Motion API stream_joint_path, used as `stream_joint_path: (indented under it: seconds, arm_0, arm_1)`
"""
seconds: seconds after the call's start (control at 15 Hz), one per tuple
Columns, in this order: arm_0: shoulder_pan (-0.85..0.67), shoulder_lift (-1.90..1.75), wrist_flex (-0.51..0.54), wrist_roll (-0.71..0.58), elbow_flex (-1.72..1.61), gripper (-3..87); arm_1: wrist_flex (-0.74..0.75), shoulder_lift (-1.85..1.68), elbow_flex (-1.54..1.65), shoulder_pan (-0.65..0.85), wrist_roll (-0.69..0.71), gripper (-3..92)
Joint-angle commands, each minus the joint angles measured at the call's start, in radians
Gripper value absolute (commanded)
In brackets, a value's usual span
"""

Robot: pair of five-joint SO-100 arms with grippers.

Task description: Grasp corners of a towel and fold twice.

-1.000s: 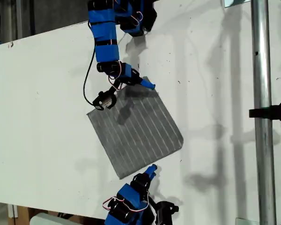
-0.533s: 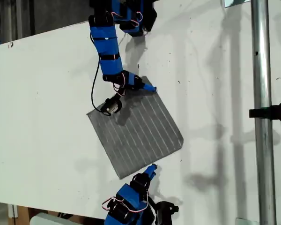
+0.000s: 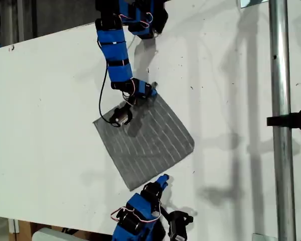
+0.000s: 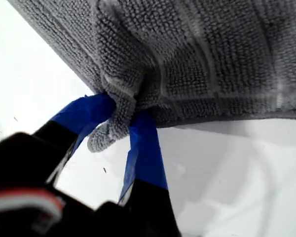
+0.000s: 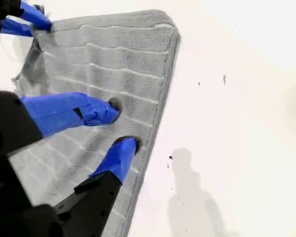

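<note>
The towel (image 3: 145, 142) lies flat on the white table (image 3: 45, 100), one corner (image 4: 106, 134) lifted and bunched. My first gripper (image 4: 122, 117) is clamped on that corner; only a small tuft is pinched, so tension may pull it free. My second gripper (image 5: 121, 127) stands with jaws apart above the near edge; closing here may catch edge, not corner, and skew the fold.
</note>
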State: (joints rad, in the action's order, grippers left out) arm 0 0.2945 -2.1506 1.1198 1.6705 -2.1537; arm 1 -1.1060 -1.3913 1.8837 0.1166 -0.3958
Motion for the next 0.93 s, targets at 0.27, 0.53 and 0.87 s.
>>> stream_joint_path:
  seconds: [0.27, 0.53, 0.87]
  arm_0:
    - [-0.11, 0.434, 0.011, -0.187, 0.457, 18.4]
    - [-0.087, 0.69, 0.0, -0.383, 0.716, 29.1]
    - [-0.029, 0.98, 0.069, -0.39, 0.985, 30.7]
  arm_1:
    - [0.008, 0.018, -0.035, -0.015, 0.006, -0.2]
    - [0.008, 0.028, -0.04, -0.009, 0.011, -0.2]
    - [0.008, 0.031, -0.041, -0.009, 0.006, -0.2]
